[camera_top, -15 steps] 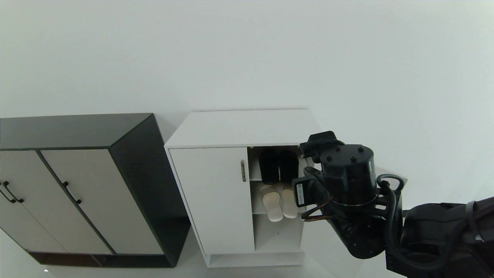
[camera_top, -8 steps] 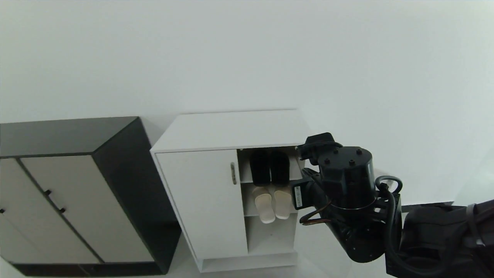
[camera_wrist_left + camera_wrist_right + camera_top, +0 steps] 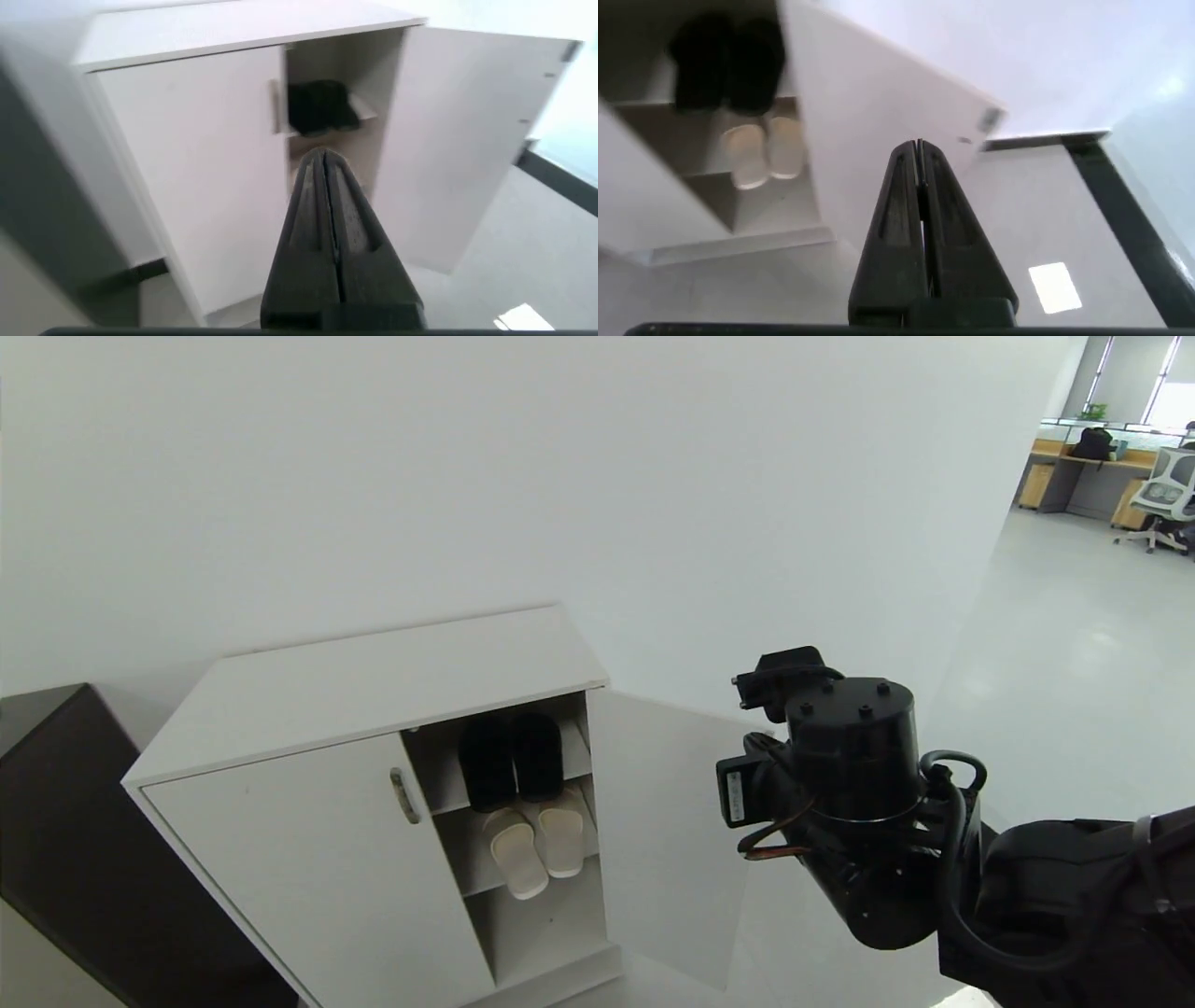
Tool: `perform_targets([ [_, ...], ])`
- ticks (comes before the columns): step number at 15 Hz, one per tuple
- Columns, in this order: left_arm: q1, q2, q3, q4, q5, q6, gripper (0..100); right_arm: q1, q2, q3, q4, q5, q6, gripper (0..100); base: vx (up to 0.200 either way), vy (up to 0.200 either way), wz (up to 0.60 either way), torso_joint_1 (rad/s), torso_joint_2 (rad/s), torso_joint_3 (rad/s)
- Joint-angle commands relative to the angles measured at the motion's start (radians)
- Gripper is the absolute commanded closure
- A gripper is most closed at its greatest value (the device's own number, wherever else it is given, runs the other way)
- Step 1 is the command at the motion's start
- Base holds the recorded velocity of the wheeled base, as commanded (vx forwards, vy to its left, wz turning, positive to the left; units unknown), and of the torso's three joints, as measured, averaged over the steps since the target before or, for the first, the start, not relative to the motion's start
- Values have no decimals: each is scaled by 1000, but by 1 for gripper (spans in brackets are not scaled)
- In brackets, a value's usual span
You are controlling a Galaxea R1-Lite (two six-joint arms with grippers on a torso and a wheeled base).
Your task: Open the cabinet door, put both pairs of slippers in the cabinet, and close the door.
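view: head camera is swinging right, cabinet itself not moving | slippers: black pair is sitting above white pair, both inside | door is hanging open, so only closing is remaining | left pincer, right pincer: both clenched, gripping nothing

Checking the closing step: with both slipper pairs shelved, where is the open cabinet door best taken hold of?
Probably the free vertical edge of the open door, approached from the robot's right by the right gripper, fingers opened first. The door stands swung out, hinged beside the shelves, so that edge is nearest and gives most leverage.
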Motion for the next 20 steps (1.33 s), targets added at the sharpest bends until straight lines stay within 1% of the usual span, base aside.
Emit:
perform_targets([
  [1, 0, 1, 0, 0, 0, 1, 100, -41, 1, -5, -1, 21, -14, 100, 0, 0, 0, 0, 0, 0],
  [3, 0, 1, 0, 0, -1, 3, 100, -109, 3, -42, 4, 118, -17, 100, 0, 0, 0, 0, 0, 0],
  [6, 0, 1, 0, 1, 0, 1, 100, -250, 58, -157, 8, 237, -18, 100, 0, 0, 0, 0, 0, 0],
  [7, 0, 1, 0, 0, 0, 1, 100, -290, 84, -195, 8, 274, -17, 100, -200, 0, 0, 2, -2, -2],
  [9, 0, 1, 0, 0, 0, 1, 100, -342, 130, -256, 7, 309, -17, 100, -200, 0, 0, 5, 2, 2],
  [12, -1, 1, 0, 0, 0, 3, 100, -419, 221, -356, 8, 374, -12, 100, 0, 0, 0, 0, 0, 0],
  [15, 0, 1, 0, 0, 0, 1, 100, -452, 339, -450, 15, 409, -11, 100, 0, 0, 0, 0, 0, 0],
  [18, -1, 1, 0, 0, 0, 1, 100, -468, 474, -614, 62, 409, -11, 100, 0, 0, 0, 0, 0, 0],
  [20, 0, 1, 0, 0, 0, 1, 100, -479, 526, -675, 82, 411, -8, 100, 0, 0, 0, 0, 0, 0],
])
